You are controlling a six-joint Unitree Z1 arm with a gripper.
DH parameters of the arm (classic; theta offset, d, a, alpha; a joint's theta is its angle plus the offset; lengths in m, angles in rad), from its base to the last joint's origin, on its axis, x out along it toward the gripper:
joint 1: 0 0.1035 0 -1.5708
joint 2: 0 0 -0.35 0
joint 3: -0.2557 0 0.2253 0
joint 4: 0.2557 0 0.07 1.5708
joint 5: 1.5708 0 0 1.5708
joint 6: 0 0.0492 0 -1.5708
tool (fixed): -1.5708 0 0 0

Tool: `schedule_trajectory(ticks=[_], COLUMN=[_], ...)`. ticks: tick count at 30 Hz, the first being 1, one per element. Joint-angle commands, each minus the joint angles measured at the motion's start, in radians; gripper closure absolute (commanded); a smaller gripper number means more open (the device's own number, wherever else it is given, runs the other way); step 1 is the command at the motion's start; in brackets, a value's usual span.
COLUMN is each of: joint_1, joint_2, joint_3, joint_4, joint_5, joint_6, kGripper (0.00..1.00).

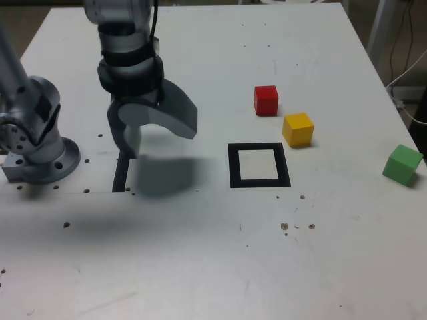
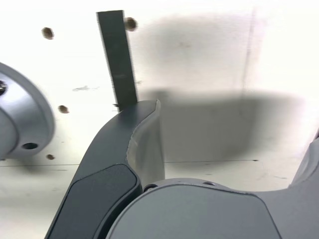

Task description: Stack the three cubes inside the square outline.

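Note:
In the exterior view a red cube [image 1: 265, 100], a yellow cube [image 1: 297, 129] and a green cube [image 1: 402, 165] lie apart on the white table, behind or right of the black square outline [image 1: 259, 165], whose white centre holds nothing. My gripper [image 1: 157, 137] hangs open with nothing between its jaws, well to the left of the outline. The wrist view shows one grey finger [image 2: 142, 132] over bare table, with no cube in sight.
A straight black tape strip [image 1: 121, 173] [image 2: 118, 59] lies just below the gripper. The arm's grey base [image 1: 41, 157] [image 2: 20, 124] stands at the exterior view's left. Cables [image 1: 407, 73] hang beyond the table's right edge.

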Motion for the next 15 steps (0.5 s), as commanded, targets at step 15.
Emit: schedule_trajectory(ticks=[15], joint_1=[0.011], joint_2=[-0.004], joint_3=[-0.043], joint_4=[0.029], joint_5=[-0.002], joint_6=[0.0], kGripper=[0.0])
